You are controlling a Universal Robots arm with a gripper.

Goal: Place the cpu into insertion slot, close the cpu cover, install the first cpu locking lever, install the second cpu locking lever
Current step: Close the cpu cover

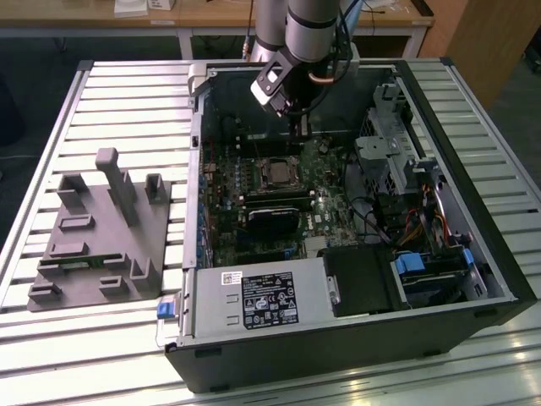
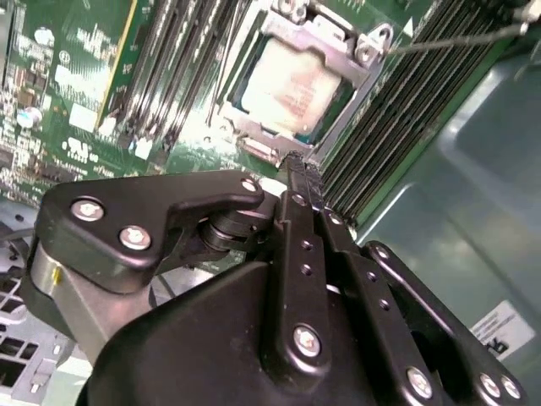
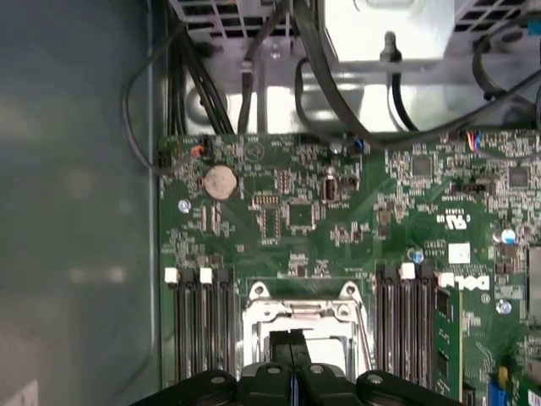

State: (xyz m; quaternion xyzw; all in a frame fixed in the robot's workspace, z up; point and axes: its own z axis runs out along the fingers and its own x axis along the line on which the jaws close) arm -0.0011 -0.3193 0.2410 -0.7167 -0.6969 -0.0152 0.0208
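The cpu (image 2: 292,85) lies in the insertion slot (image 1: 277,172) on the green board, its dull metal face showing through the window of the cpu cover (image 2: 325,42). The silver cover lies flat around it. In the first wrist view the cover (image 3: 254,315) sits just beyond my fingertips. A thin wire locking lever (image 2: 456,38) runs out from one corner of the socket. My gripper (image 1: 296,135) hangs just above the socket's far side, in the second wrist view (image 2: 296,169) and the first wrist view (image 3: 292,348). Its dark fingers are shut together with nothing between them.
The open computer case (image 1: 473,211) rests on a slatted metal table (image 1: 127,101). Long black memory slots (image 3: 199,326) flank the socket. A black card (image 1: 275,222), power supply (image 1: 254,300), drive cage (image 1: 385,161) and cables (image 3: 245,76) crowd the case. A grey fixture (image 1: 101,233) stands at the exterior view's left.
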